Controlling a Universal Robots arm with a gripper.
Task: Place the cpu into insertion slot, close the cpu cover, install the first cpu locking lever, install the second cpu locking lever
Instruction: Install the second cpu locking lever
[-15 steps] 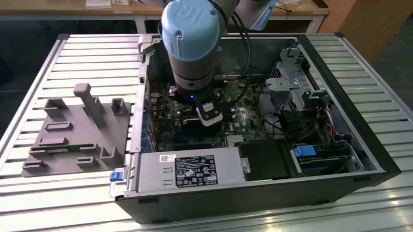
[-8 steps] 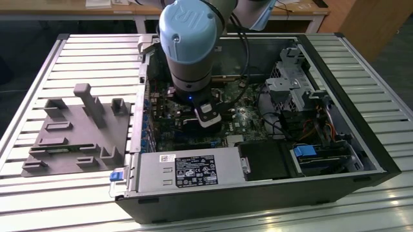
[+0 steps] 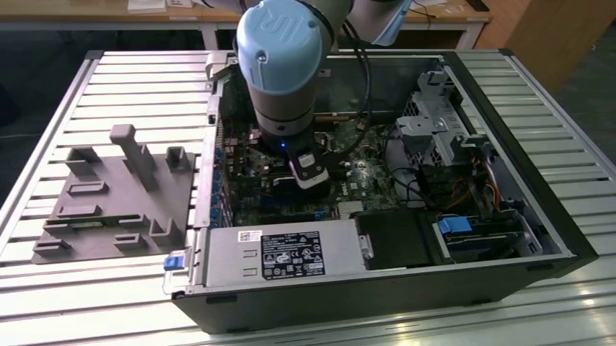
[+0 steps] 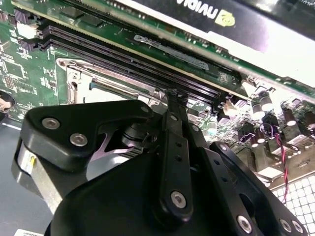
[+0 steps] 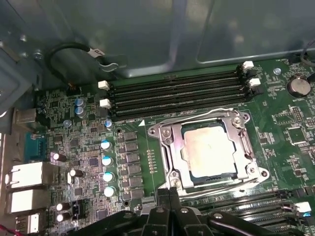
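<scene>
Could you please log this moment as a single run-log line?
gripper: at socket edge | silvery-grey square cpu: seated in slot | thin silver metal cover frame: closed

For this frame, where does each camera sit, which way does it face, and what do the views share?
Exterior view: off the arm, above the open computer case, looking down; shows the arm and gripper over the green board.
First wrist view: on the arm, facing down at the cpu under the cpu cover; gripper at the socket's edge.
Second wrist view: low, skimming the board; black gripper linkage up close.
Both wrist views share the cover and memory slots.
</scene>
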